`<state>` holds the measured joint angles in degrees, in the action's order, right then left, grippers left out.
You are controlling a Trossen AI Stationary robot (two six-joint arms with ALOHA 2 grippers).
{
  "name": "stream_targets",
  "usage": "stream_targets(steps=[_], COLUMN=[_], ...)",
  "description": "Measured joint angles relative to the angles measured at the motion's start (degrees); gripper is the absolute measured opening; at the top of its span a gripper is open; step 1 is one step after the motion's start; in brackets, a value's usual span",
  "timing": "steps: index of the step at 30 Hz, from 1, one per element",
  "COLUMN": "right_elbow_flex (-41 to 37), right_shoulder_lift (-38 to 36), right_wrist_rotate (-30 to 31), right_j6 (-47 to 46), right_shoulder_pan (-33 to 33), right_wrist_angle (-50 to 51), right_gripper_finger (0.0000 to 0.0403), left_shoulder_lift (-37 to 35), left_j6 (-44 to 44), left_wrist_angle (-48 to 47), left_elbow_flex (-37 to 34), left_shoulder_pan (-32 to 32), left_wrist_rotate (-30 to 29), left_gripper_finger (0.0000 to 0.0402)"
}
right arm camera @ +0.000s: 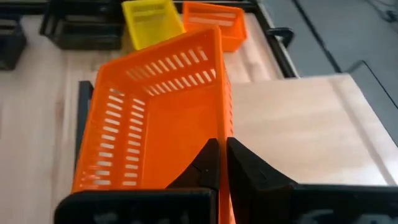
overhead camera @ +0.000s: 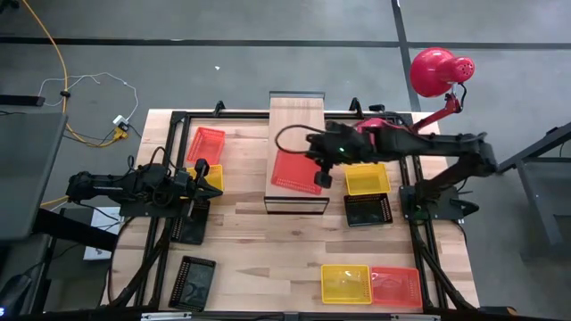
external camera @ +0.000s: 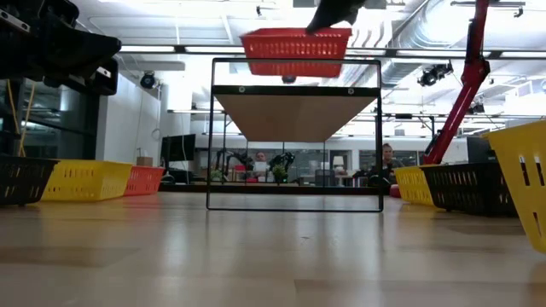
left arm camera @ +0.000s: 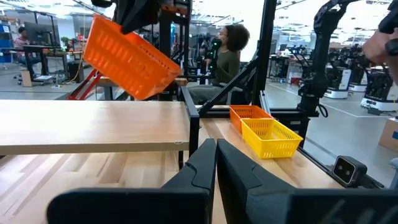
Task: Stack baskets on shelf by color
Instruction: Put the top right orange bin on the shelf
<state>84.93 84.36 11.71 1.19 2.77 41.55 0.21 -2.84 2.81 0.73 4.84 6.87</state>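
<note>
Right hand (overhead camera: 322, 175) reaches across the shelf (overhead camera: 296, 116), pinching the orange basket's (overhead camera: 296, 170) wall, basket tilted above the plank; left hand (overhead camera: 214, 181) waits pressed together over the surface (overhead camera: 268, 250).

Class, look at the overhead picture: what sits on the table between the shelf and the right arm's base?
In the high view, a yellow basket and a black basket lie between the shelf and that base.

Right arm reaches in from 3 o'clock toward table center, right gripper (overhead camera: 323, 169) pinched tight on the rim of an orange basket (overhead camera: 295, 171), carried tilted. Left arm waits at 9 o'clock, left gripper (overhead camera: 217, 182) fully closed, empty.
</note>
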Motion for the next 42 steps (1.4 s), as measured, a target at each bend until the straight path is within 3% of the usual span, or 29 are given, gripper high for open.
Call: stream_targets(steps=[6,15,31,34,42], right_elbow_flex=[6.2,6.7,6.2,6.2,6.1], right_shoulder_lift=[6.7,10.5,10.5,10.5,10.5], right_wrist_rotate=[-4.5,-11.6,-7.4,-5.7,-2.9], right_j6=[3.1,3.7,-1.8,-2.6,-2.2], right_shoulder_pan=[1.8,4.2,4.3,4.3,4.3], right_wrist_angle=[6.9,8.8,9.9,9.9,8.2], right_gripper_finger=[0.0,0.0,0.0004,0.0028,0.0136], left_shoulder_lift=[0.0,0.0,0.0,0.0,0.0], left_j6=[0.0,0.0,0.0,0.0,0.0], left_wrist_angle=[0.0,0.0,0.0,0.0,0.0], left_elbow_flex=[0.0,0.0,0.0,0.0,0.0], left_shoulder_pan=[0.0,0.0,0.0,0.0,0.0], left_wrist_rotate=[0.0,0.0,0.0,0.0,0.0], left_gripper_finger=[0.0003,0.0003,0.0003,0.0003,0.0003])
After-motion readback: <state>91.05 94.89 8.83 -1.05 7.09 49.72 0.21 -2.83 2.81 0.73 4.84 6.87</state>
